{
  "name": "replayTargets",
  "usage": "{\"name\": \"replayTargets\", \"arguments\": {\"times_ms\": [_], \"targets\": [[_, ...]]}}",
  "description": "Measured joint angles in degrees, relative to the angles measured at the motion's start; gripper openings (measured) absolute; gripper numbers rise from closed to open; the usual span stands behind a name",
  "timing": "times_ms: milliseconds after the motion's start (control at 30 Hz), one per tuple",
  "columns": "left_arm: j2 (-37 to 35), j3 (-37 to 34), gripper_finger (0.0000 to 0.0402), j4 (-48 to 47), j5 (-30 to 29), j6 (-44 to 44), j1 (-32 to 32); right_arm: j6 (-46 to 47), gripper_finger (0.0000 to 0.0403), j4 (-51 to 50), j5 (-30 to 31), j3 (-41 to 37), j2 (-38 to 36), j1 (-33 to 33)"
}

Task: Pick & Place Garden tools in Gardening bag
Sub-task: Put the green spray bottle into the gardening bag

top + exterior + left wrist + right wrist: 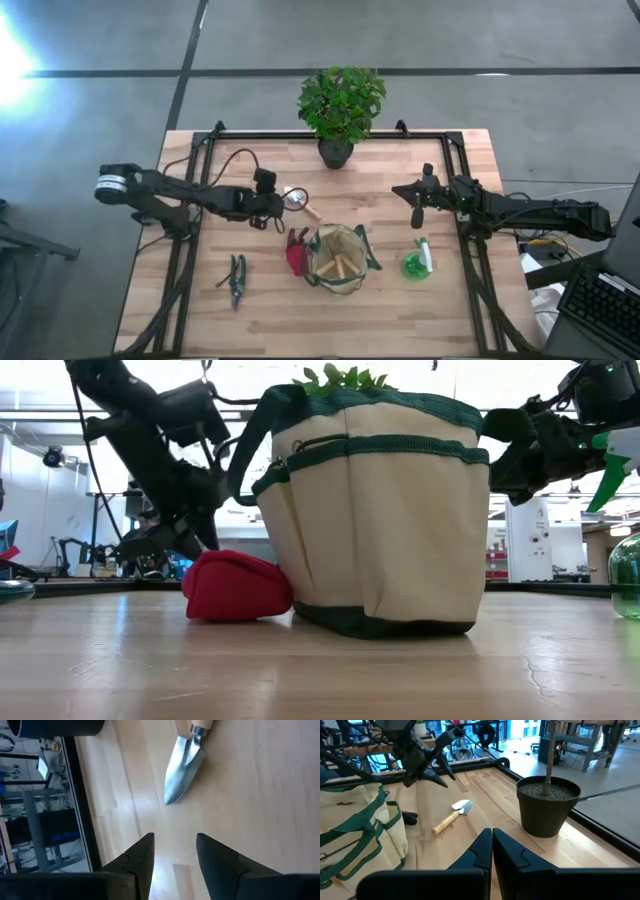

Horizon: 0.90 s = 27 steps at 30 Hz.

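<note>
Left to right for you: pruners (237, 281) lie near-left on the table (450, 310). Your left gripper (283, 204) hovers just left of the trowel (298, 201), jaws partly open, holding nothing. Red glove (296, 252) touches the left side of the gardening bag (340, 257), which has wooden handles inside. Spray bottle (417, 262) lies right of the bag. Your right gripper (417, 214) hangs above the table, far of the bottle, fingers closed, empty.

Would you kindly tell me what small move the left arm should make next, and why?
Probably lower the left gripper onto the wooden-handled metal trowel. Its fingers stand apart and hold nothing, and the trowel lies on the table just ahead, outside the khaki fabric bag.
</note>
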Motion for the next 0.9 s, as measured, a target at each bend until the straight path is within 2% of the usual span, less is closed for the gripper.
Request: {"name": "replayTargets", "arguments": {"times_ms": [133,333,433,567,633,733,900], "targets": [[-0.04,0.35,0.0149,-3.89,0.74,-8.51,-0.35,0.0,0.0008,0.0,-0.01,0.0,0.0,0.0],[-0.05,6.74,0.0149,-19.41,8.26,-23.6,-2.11,0.0,0.0008,0.0,0.0,0.0,0.0,0.0],[-0.11,10.35,0.0149,-24.37,18.17,-29.96,-2.58,0.0,0.0008,0.0,-0.02,0.0,0.0,0.0],[-0.17,11.55,0.0149,-24.91,38.93,-35.88,-2.98,0.0,0.0008,0.0,-0.02,0.0,0.0,0.0],[-0.17,11.37,0.0149,-24.83,45.94,-37.24,-3.68,0.0,0.0008,0.0,-0.02,0.0,0.0,0.0],[-0.17,10.88,0.0149,-24.95,47.77,-37.59,-5.36,0.0,0.0008,0.0,0.0,0.0,0.0,0.0],[-0.17,10.89,0.0149,-24.2,42.64,-32.03,-7.9,0.0,0.0008,0.0,-0.01,0.0,0.0,0.0]]}}
